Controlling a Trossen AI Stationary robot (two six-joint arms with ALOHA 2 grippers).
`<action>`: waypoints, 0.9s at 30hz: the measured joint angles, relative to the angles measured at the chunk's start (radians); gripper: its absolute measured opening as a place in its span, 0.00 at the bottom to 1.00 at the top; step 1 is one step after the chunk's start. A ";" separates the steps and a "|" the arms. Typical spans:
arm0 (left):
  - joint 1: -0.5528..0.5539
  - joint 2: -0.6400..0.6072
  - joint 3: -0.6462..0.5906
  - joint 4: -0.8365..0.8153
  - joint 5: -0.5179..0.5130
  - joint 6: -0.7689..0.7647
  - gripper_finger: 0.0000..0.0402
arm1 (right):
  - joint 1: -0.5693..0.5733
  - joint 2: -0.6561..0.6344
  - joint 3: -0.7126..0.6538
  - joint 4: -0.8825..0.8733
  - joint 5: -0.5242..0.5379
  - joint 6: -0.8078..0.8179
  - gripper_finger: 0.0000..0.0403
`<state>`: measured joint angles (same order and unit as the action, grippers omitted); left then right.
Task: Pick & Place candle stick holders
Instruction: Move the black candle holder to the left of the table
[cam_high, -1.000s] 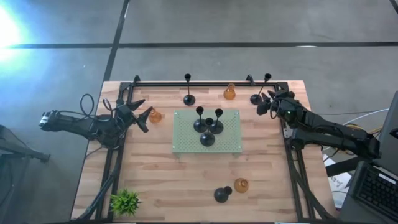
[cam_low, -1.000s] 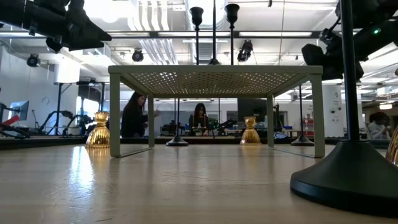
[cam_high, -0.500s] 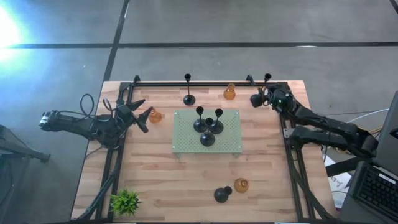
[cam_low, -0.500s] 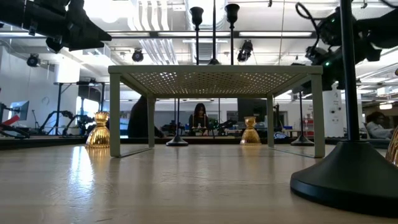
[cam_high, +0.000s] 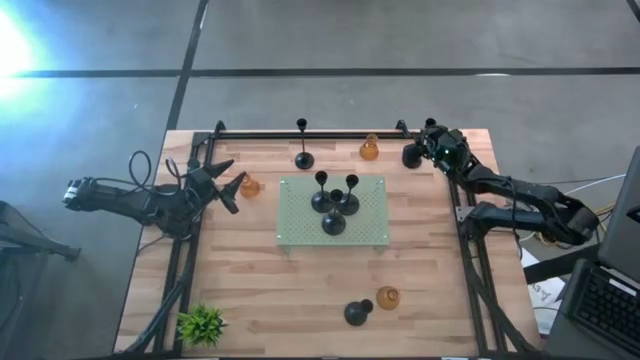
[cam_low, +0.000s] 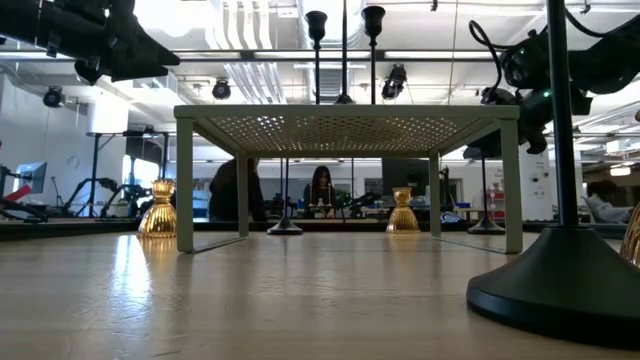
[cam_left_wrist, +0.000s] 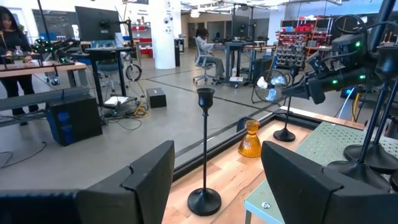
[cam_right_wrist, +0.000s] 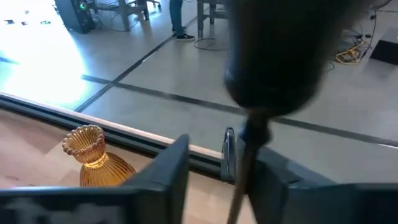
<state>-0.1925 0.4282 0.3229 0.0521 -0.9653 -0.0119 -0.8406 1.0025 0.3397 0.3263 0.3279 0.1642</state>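
- Right gripper (cam_high: 432, 141): at the table's far right corner, jaws open, fingers either side of the thin stem of a black candle holder (cam_high: 411, 157); contact cannot be told.
- Left gripper (cam_high: 226, 180): at the left edge, jaws spread wide and empty, near an amber glass holder (cam_high: 249, 186).
- Green mat (cam_high: 300, 225): mid-table, bearing three black holders (cam_high: 334, 208).

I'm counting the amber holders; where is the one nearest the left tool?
In the high view, that amber holder stands on the table's left side, just ahead of the left tool and left of the green mat.
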 joint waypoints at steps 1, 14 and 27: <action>0.000 0.000 0.000 0.000 0.000 0.003 0.61 | 0.001 -0.005 0.000 -0.005 0.000 0.000 0.22; 0.000 0.000 0.006 0.000 0.010 0.026 0.61 | 0.091 -0.380 0.091 -0.421 0.098 -0.011 0.02; 0.000 0.000 0.102 -0.004 0.466 0.032 0.61 | 0.427 -0.592 0.510 -1.123 0.051 0.079 0.02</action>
<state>-0.1921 0.4280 0.4251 0.0481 -0.4989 0.0200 -0.4132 0.4107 0.8500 -0.7969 0.3793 0.2434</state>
